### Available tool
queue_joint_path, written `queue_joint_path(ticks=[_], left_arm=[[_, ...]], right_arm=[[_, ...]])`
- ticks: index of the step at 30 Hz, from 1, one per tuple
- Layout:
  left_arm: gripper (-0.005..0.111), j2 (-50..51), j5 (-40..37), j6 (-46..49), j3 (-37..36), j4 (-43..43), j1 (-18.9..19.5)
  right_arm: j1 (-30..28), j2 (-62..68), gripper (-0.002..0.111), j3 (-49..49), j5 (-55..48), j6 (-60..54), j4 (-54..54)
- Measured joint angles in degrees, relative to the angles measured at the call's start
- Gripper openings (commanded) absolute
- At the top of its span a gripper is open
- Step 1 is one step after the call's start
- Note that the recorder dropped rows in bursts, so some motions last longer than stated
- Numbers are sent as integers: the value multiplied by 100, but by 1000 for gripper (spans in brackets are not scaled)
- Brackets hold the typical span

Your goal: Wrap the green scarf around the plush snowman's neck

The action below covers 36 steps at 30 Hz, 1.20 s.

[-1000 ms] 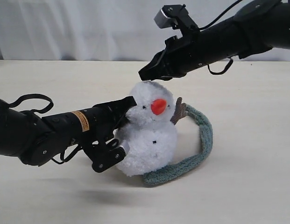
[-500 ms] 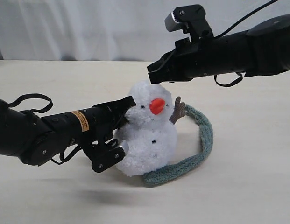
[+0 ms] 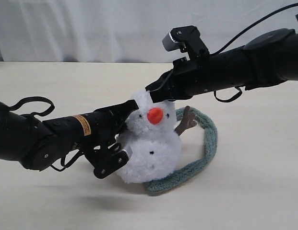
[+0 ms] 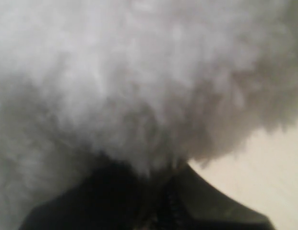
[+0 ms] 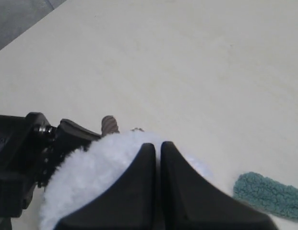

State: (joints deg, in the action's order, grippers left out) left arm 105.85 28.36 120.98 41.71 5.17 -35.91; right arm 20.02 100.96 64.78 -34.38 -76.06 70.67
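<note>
So far we see the scarf (image 3: 212, 139) lying low right on the worktop (image 3: 259, 191), neck (image 3: 149, 128) unwrapped; left hand (image 3: 132, 109) pinches the snowman (image 3: 151, 148), right hand (image 3: 152, 93) pressed together.

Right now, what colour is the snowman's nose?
The snowman's nose is orange-red; the exterior view shows it best.

left hand (image 3: 131, 109) and right hand (image 3: 152, 93) crowd the plush snowman (image 3: 151, 146); open table (image 3: 235, 203) lies in front.
</note>
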Motion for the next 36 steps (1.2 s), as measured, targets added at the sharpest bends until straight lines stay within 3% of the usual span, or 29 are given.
queue_joint_path(ticks=[8,15,18,22,28,32,36], left_arm=[[0,0,250,0,38,-918,0],[0,0,367,0,81,-1277,0],[0,0,332,-78,95,-1804,0],[0,0,321,-701,105,-2331,58],[0,0,93,-1699,105,-2148,130],[0,0,278,-1664,105,-1647,130],[0,0,487,-560,105,-1099,130]], right_arm=[[398,-419,4,-257,75,-562,-106],[735,-631,4,-282,63,-353,-440],[739,-631,4,-294,23,-158,-624],[739,-631,4,-294,-70,-77,-709],[711,-979,5,-339,583,437,-721],[393,-1393,19,-340,824,1228,-1138],[4,-1493,42,-340,421,1890,-2340]])
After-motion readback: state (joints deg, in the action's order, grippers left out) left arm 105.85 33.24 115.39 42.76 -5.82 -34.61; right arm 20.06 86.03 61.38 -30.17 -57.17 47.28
